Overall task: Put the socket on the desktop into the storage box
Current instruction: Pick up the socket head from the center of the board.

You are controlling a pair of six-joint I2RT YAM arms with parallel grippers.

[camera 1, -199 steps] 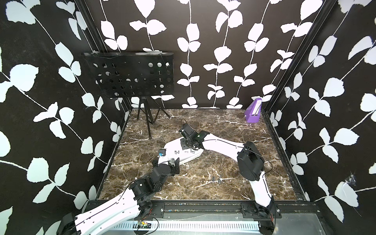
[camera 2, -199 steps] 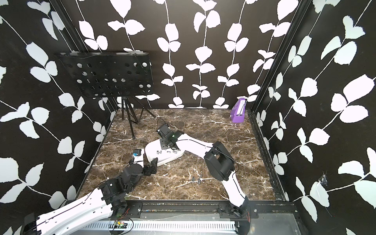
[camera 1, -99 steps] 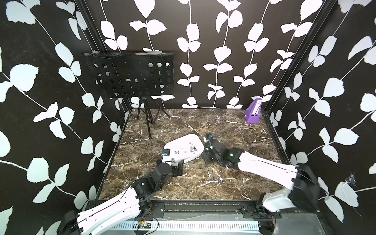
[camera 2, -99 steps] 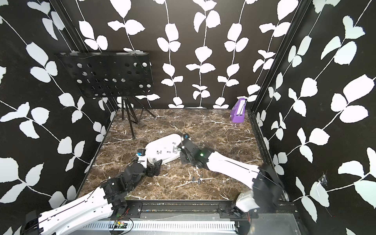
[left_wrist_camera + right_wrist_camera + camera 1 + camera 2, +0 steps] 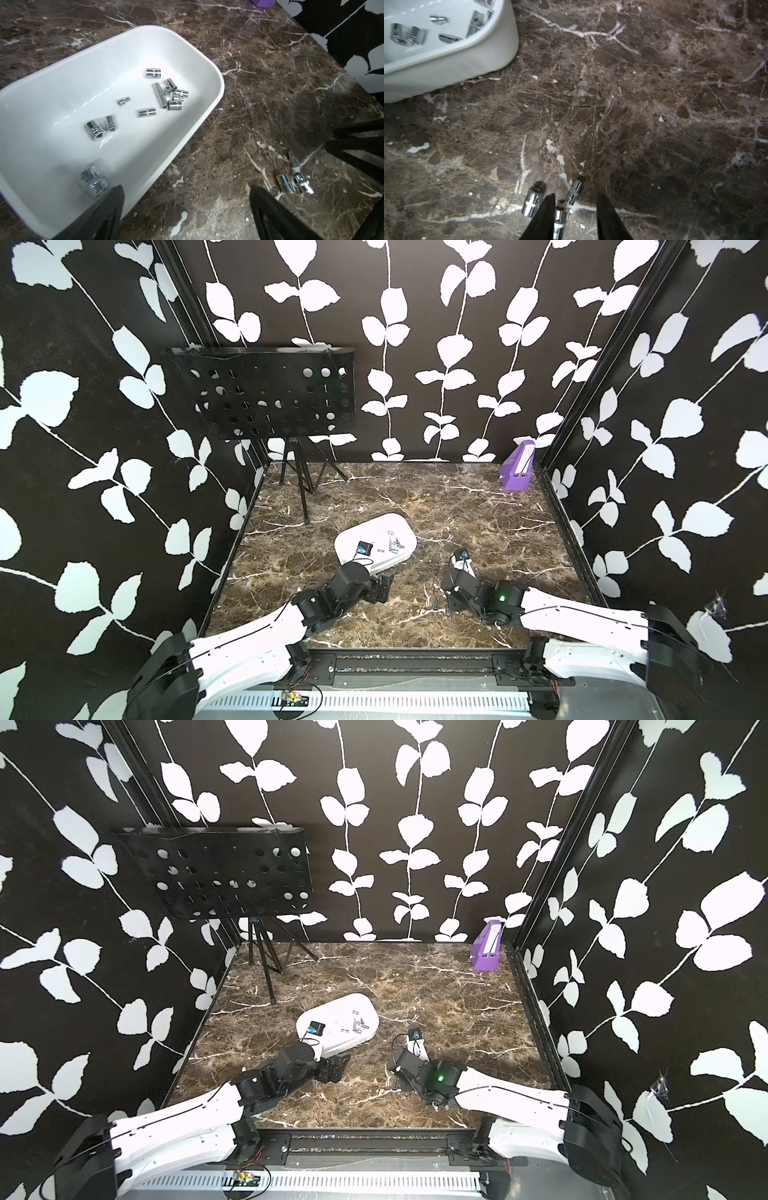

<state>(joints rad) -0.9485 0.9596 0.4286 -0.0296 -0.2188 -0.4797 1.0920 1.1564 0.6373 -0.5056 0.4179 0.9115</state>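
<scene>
the right gripper (image 5: 576, 196) stands parted low over the marble desktop (image 5: 654, 104), above and to the side of the middle socket (image 5: 559, 216) of three loose ones but not yet pinching it, apart from the white storage box (image 5: 467, 60). that socket lies below, clear of both fingers, and an off-centre close could roll it out, catch the slim socket (image 5: 574, 192) too, or knock the wider socket (image 5: 532, 201) away. the left gripper (image 5: 186, 188) hangs parted and empty by the box's corner.
</scene>
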